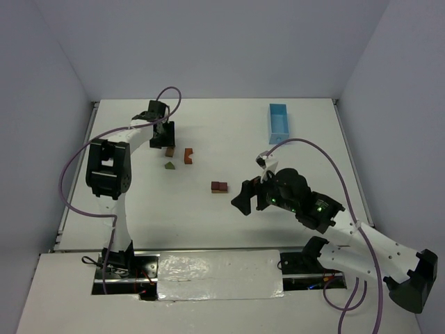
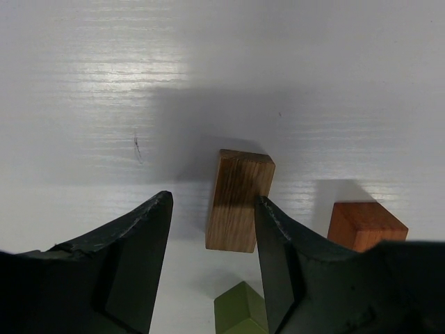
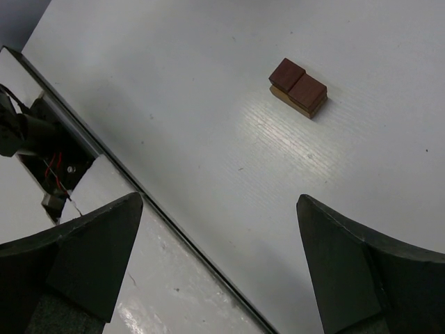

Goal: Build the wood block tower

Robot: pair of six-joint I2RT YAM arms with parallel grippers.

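- Left gripper (image 2: 212, 202): jaws partly open, astride 1 upright brown block (image 2: 238, 200), not clamped on it. The block sits close against 1 finger (image 2: 281, 257), with a clear gap to the other; whether it touches cannot be told.
- Olive-green triangle (image 2: 240, 309): on the table just base-side of the brown block, low between the same fingers.
- Orange arch (image 1: 188, 155): just to the right of the left gripper, apart from both other pieces.
- Right gripper (image 3: 219, 202): jaws wide apart, holding nothing.
- 2 dark red blocks (image 3: 299, 87): side by side on 1 paler block, ahead of the right gripper, apart from its fingers.
- Light-blue tray (image 1: 279, 122): well beyond the right gripper.
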